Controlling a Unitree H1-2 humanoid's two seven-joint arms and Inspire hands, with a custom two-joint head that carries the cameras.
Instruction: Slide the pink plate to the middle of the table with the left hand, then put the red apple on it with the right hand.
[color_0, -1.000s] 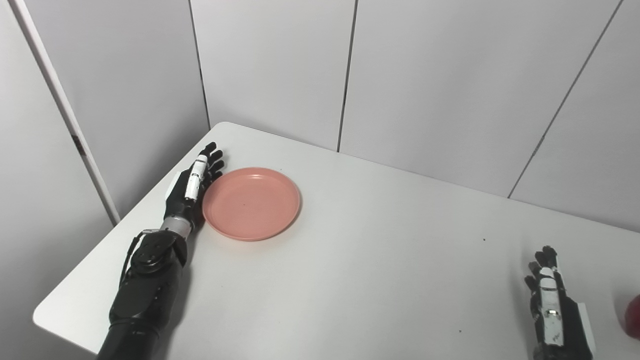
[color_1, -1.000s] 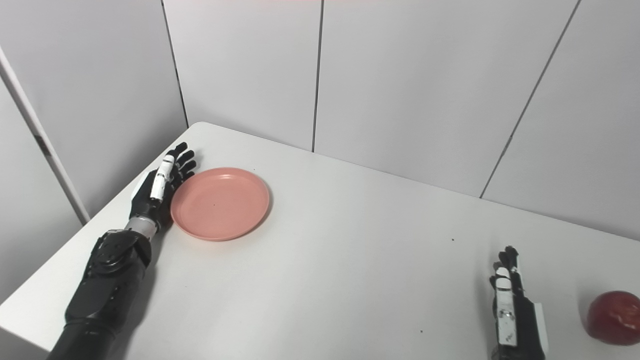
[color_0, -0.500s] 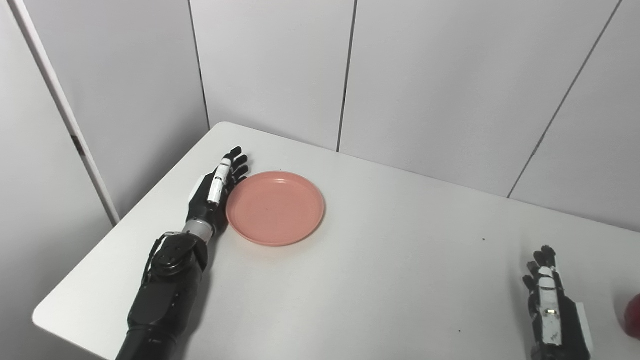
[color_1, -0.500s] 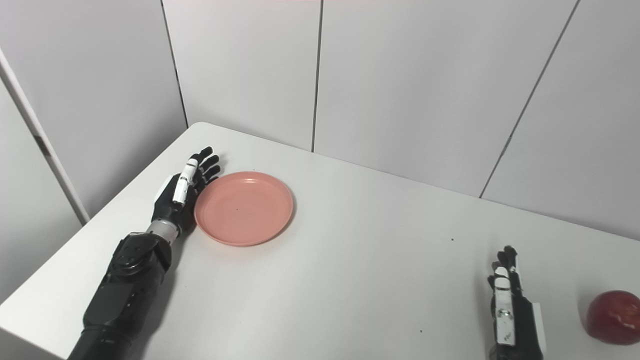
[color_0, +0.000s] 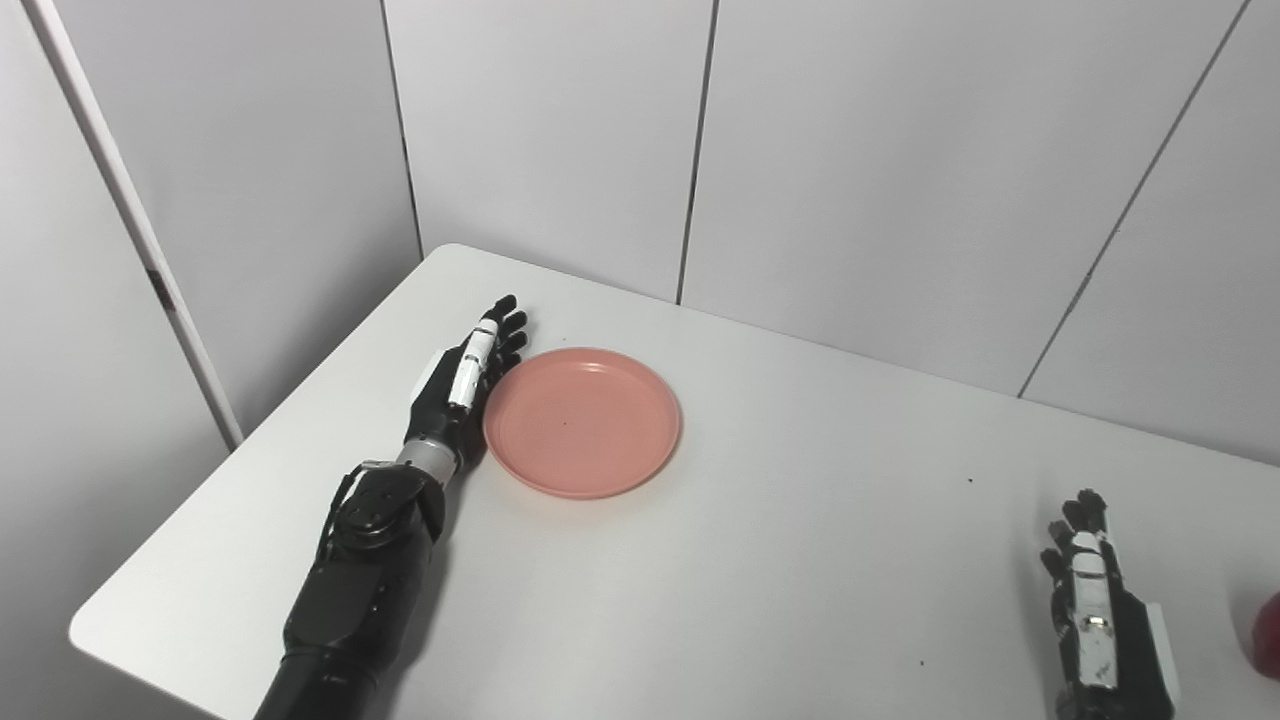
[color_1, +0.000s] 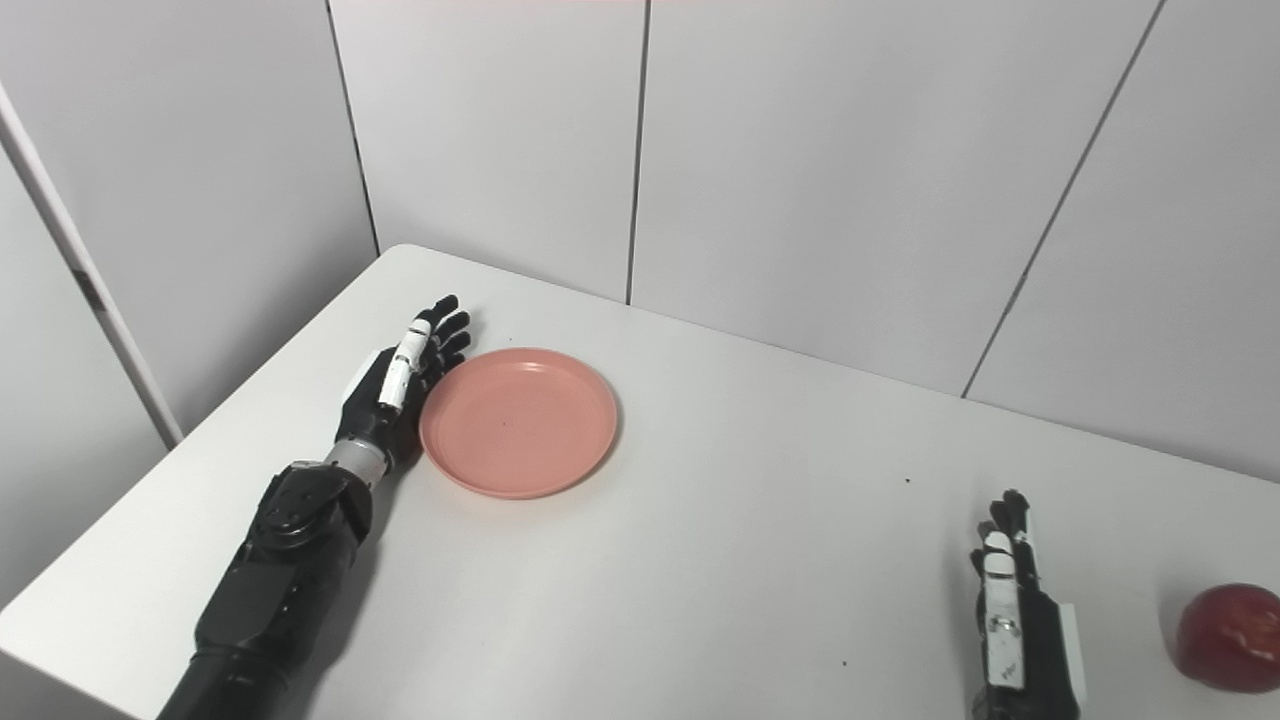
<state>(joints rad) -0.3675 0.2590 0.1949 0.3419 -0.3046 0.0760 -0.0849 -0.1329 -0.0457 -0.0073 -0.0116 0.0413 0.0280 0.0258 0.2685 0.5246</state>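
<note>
On the left of the white worktop (color_1: 720, 560), left robot hand (color_1: 392, 385) flat, fingers stretched and apart, edge-on against the left rim of the pink plate (color_1: 518, 421), gripping nothing. Farther right, right robot hand (color_1: 1012, 625) resting low, fingers straight, empty, wrist cut off by the bottom edge. Red apple (color_1: 1228, 637) whole only in the right eye view; a mere sliver at the left eye view's border.

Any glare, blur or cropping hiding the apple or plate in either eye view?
Left eye view: red apple cut by the right edge, only a sliver shows. Right eye view: apple whole, small highlight; pink plate sharp, soft shadow, no glare.
</note>
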